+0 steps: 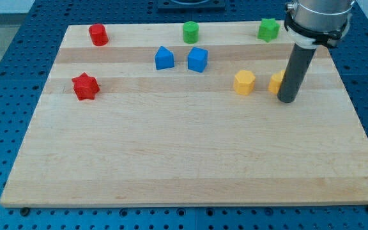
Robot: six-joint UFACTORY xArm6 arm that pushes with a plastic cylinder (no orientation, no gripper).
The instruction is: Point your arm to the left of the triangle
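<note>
A: where's the tip (288, 100) now?

B: right of centre, upper half of the frame; the rod covers part of a yellow block (276, 82), shape unreadable; can't tell whether they touch. The yellow hexagon (244, 82) is just to the view's left of it.

A: holding anything?

B: nothing to hold with; it's a bare rod with no jaws, so nothing is grasped.

A: and the target?

B: the blue triangle (164, 57), upper middle, just beside the blue cube (197, 59) on its right; the tip is well apart from it. The spot to reach is the bare strip on the triangle's left, between it and the red star (85, 86).

A: straight line over?

B: I'd say no - a direct run would plough into the yellow hexagon and likely clip the blue cube. Better to drop toward the view's bottom first and pull clear of the hidden yellow block; then run left across the bare middle of the board (190, 166), below both blue blocks; then come up into the gap.

A: stopping point?

B: level with the triangle, near its left edge but not touching; approach from below, not from the right - otherwise it shoves the triangle. Keep off the red star too.
</note>
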